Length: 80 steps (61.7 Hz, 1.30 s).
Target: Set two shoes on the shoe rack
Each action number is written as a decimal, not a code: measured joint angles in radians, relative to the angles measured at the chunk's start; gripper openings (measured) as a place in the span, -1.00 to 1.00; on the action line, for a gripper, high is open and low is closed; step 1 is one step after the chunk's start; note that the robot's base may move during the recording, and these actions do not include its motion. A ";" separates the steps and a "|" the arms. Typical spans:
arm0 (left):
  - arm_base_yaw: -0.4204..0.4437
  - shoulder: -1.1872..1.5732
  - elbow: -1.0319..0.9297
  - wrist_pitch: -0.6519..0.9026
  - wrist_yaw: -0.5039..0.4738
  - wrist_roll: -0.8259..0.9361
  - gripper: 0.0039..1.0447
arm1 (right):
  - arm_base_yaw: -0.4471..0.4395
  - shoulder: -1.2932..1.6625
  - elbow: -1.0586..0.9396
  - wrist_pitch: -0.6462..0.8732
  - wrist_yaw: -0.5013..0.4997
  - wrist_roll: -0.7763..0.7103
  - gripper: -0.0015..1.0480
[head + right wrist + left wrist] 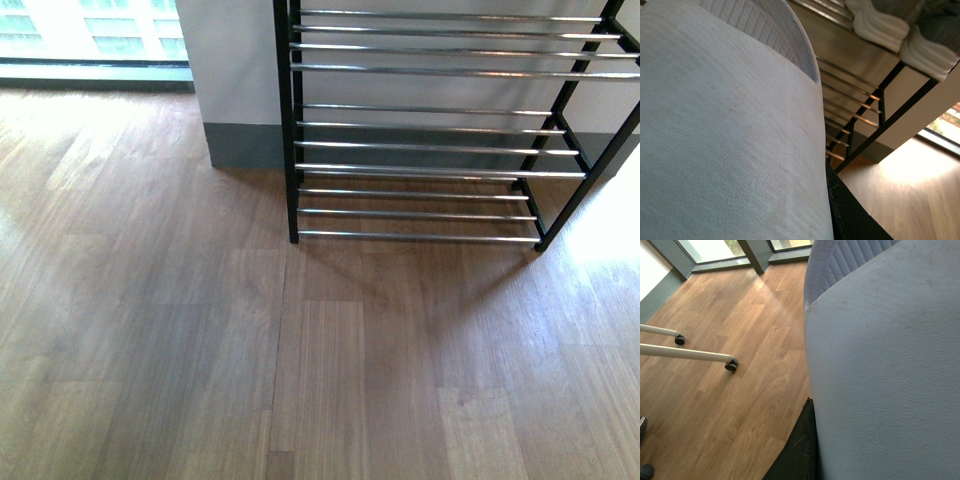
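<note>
Wooden flooring (200, 350) is seen under the shoe rack (440, 148), two shoes (879, 24) rested on an upper tier. The left claw (807, 440) and right claw (832, 200) are shut; whether either holds anything cannot be told.

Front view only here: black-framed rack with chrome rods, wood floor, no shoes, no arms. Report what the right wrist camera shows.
Observer: Two grey knit shoes with white ridged soles sit on a rod tier of the black-framed chrome-rod rack.
Operator: Now the left wrist.
Observer: A pale pebbled surface with a ribbed edge fills most of it, close to the lens.
Operator: Tell me how the jaws stand.
Observer: Shut; only a black sliver shows beside that surface.
</note>
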 joint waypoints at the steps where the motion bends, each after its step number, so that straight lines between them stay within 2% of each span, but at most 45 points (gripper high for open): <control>1: 0.000 0.000 0.000 0.000 0.000 0.000 -0.97 | 0.000 0.000 0.000 0.000 0.000 0.000 -0.98; 80: 0.000 0.000 0.001 0.000 0.000 0.000 -0.97 | 0.000 0.003 -0.001 -0.001 0.000 0.000 -0.98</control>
